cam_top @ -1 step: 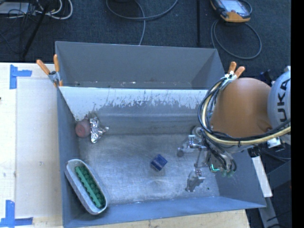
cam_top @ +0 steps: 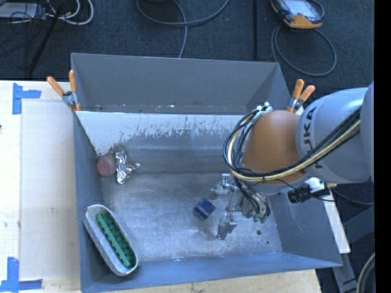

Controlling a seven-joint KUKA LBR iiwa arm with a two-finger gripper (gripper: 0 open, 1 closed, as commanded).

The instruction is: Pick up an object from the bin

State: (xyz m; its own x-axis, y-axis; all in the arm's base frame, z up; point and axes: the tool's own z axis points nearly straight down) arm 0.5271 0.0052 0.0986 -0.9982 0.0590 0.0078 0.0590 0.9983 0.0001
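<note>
Gripper [cam_top: 223,207], fingers spread, sits low right of centre, just beside a small blue block [cam_top: 204,209]; it should shift left to straddle it before closing.

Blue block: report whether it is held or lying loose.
Loose: the blue block lies on the bin floor just left of the open gripper, not between its fingers.

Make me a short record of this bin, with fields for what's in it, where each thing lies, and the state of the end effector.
container: grey bin
end effector: low over the floor, right of middle, open, nothing between its fingers
nearest thing: small blue block, just left of the end effector
left side, by the back wall: pinkish ball next to crumpled foil
front-left corner: white oval brush with green bristles
</note>
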